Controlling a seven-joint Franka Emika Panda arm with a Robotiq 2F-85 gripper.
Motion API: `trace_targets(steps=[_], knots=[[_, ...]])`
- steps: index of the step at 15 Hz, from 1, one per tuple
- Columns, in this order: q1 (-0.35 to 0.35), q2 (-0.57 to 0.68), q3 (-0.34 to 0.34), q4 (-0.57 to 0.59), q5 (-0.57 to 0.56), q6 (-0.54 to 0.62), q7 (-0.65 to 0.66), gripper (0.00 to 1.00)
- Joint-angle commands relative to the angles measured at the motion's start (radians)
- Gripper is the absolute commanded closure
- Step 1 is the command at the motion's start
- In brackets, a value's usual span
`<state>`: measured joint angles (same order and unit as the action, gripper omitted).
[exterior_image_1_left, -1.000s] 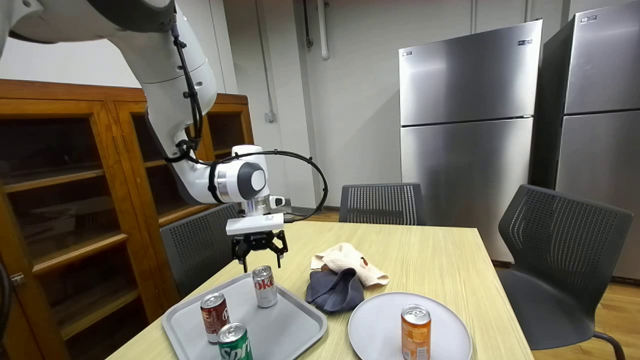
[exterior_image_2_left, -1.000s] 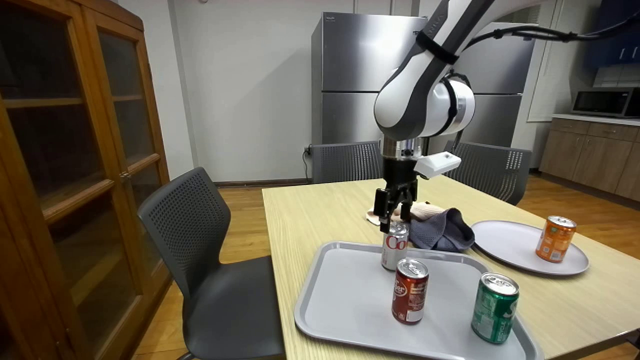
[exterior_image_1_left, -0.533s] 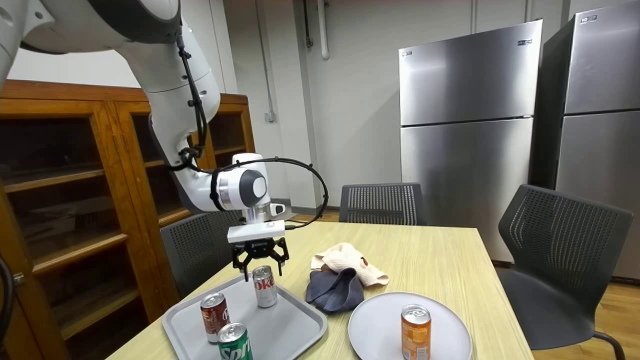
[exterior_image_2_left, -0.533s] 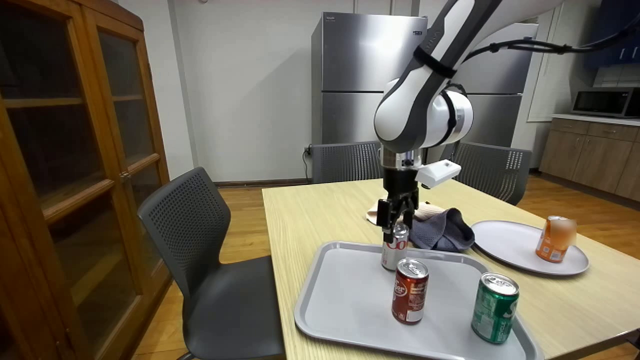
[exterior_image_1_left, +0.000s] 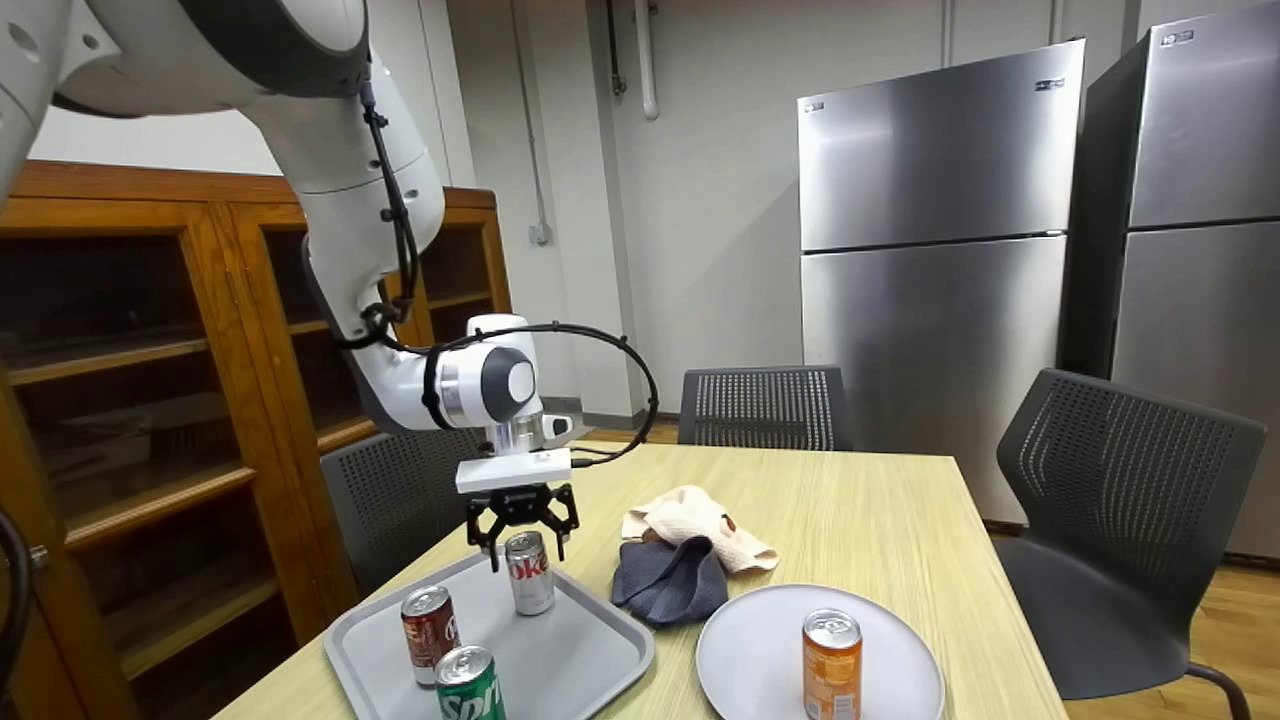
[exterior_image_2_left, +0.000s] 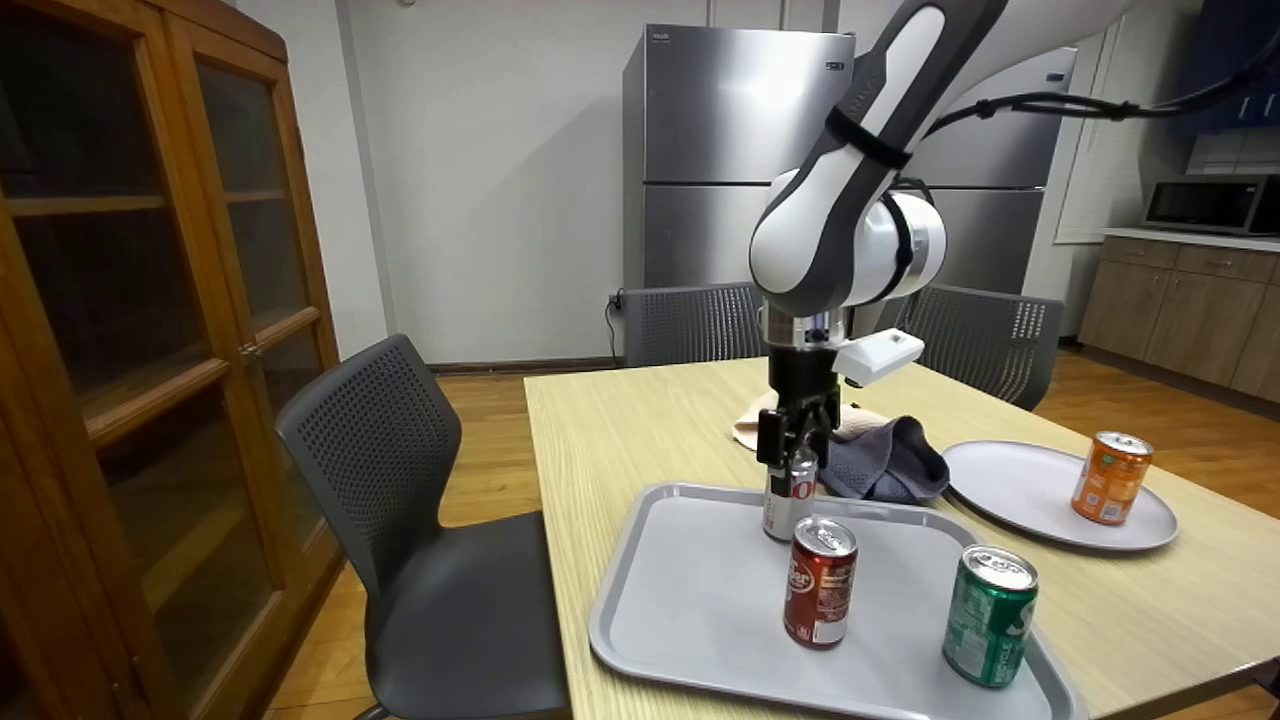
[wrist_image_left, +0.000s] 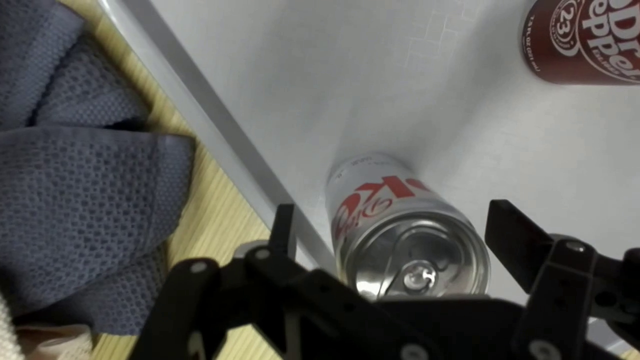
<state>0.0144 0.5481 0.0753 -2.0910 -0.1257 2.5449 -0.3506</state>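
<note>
The pincer points down with its fingers apart, one to either side of the top of a silver Diet Coke can; the wrist view shows a gap on each side. That can stands upright on a gray tray, near the rim. The work looks early: the can is straddled, but neither clamped nor lifted yet. A Dr Pepper can and a green Sprite can share the tray, while an orange can stands on a round plate. Dark gray and cream cloths lie crumpled on the pale wooden worktop. Beyond are dark chairs, a glass-fronted wooden cabinet, steel refrigerators and a microwave.
</note>
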Motion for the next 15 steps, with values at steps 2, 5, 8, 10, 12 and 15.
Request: trace_targets(steps=[2, 5, 8, 10, 12, 15], knots=[[0.016, 0.008, -0.011, 0.022, -0.031, -0.013, 0.035, 0.42], [0.018, 0.01, -0.011, 0.024, -0.033, -0.011, 0.034, 0.62], [0.015, -0.003, -0.009, 0.018, -0.031, -0.01, 0.032, 0.62], [0.01, -0.02, -0.005, 0.009, -0.026, -0.011, 0.027, 0.62], [-0.004, -0.036, 0.01, 0.001, -0.01, -0.016, 0.006, 0.62], [-0.025, -0.057, 0.015, -0.003, 0.013, -0.022, -0.004, 0.62]])
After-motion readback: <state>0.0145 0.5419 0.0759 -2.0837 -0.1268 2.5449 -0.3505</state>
